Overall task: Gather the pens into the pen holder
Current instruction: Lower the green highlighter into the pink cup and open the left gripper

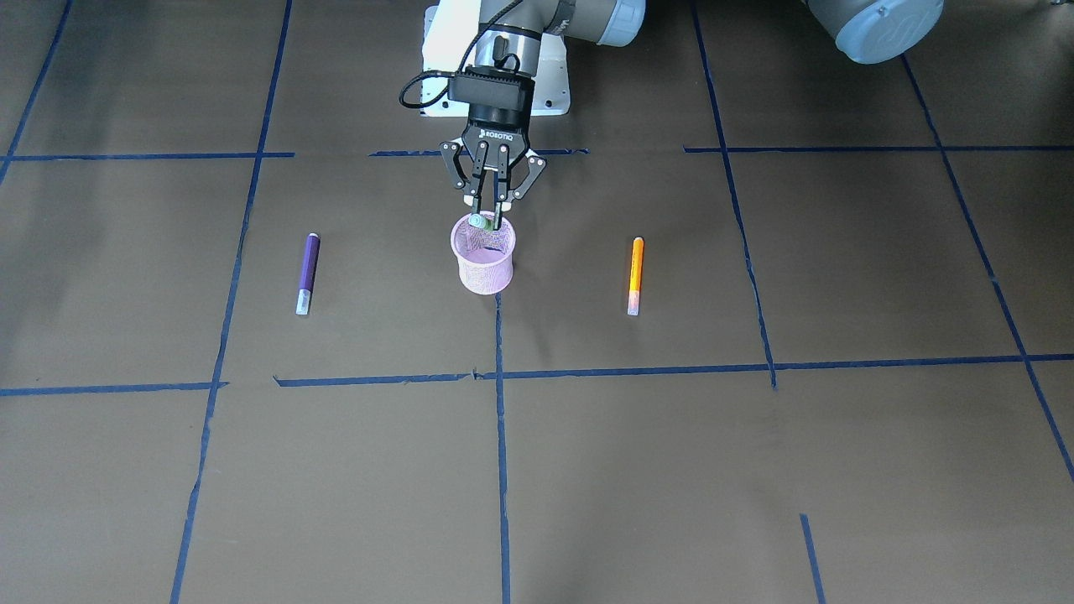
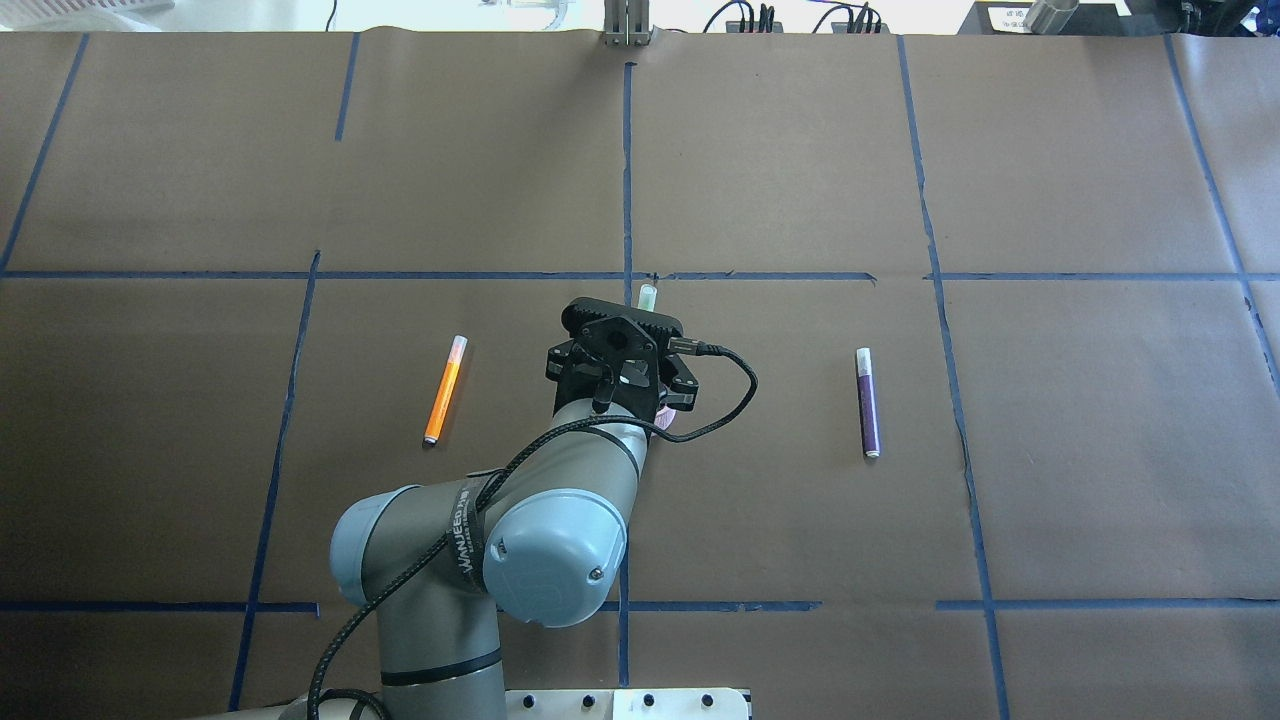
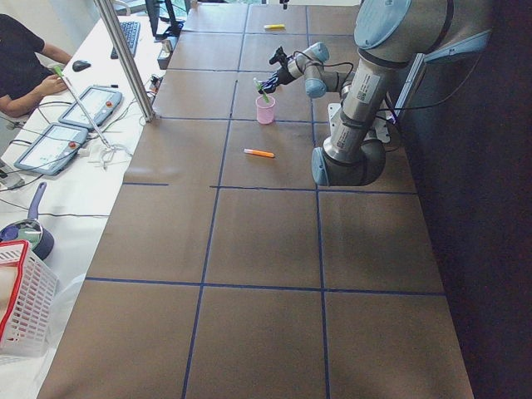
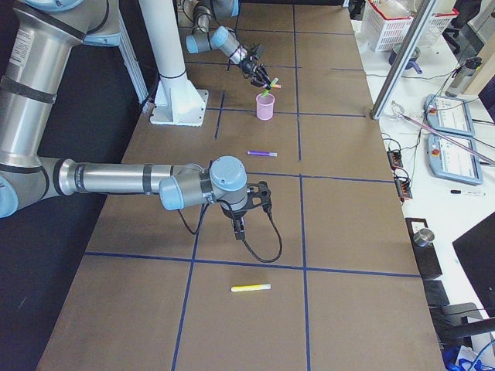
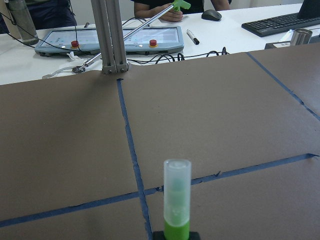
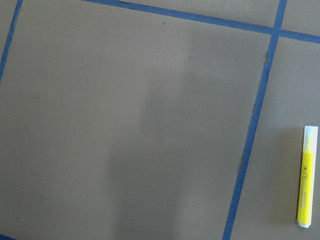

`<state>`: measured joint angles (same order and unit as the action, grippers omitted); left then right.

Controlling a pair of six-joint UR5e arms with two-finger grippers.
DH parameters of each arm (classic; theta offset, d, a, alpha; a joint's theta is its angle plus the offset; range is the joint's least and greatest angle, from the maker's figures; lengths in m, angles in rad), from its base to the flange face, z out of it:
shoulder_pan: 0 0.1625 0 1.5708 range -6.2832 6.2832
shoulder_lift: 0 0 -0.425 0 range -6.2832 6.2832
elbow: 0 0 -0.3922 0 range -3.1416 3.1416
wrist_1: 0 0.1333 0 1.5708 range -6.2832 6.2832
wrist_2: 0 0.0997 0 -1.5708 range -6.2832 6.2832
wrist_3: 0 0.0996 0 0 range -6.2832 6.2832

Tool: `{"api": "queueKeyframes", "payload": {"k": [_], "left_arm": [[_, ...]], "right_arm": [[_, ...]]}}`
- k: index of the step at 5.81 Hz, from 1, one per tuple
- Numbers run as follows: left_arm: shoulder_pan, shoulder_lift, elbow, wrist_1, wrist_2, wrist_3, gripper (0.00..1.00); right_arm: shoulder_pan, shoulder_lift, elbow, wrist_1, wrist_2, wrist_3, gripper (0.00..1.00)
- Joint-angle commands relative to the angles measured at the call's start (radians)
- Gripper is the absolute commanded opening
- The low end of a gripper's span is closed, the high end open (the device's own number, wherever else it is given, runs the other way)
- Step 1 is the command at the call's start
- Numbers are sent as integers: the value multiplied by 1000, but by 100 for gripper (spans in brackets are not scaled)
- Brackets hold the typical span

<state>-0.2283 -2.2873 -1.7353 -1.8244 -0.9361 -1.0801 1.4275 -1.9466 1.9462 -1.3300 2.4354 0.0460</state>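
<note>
My left gripper (image 1: 487, 220) is opening to let go of a green pen (image 5: 177, 200) with a pale cap, tilted just over the mouth of the pink mesh pen holder (image 1: 484, 268). The pen's low end sits at the cup's far rim. A purple pen (image 1: 307, 273) lies flat on the table to one side of the cup and an orange pen (image 1: 636, 273) to the other. A yellow pen (image 4: 251, 288) lies farther off, near my right gripper (image 4: 238, 230), which hangs low over the table; it is wide open.
Blue tape lines (image 1: 501, 436) divide the brown table. A metal post (image 5: 110, 35) stands at the far edge. Beyond it, a side bench holds control tablets (image 4: 448, 116), cables and a white basket (image 3: 25, 299), with a person's hands (image 5: 170, 12) there.
</note>
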Motion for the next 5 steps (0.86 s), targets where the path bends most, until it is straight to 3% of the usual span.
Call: {"api": "queueKeyframes", "payload": {"k": [1,3,4,5], "left_arm": [[0,-3,7,-1,-1,-3,81],[-12,-1,-70,-21,-12,25,81],[-64,2,-76,-10,-121,79,85],[-165,29,-79,-7,-382,101,92]], "right_arm": [[-1,2,-1,-3,2,5,100],[-2,8,-28,-3,-13,0,100],[-2,35,-106,5,-36,-8,100],[-2,93,-210,12,-70,-8,100]]}}
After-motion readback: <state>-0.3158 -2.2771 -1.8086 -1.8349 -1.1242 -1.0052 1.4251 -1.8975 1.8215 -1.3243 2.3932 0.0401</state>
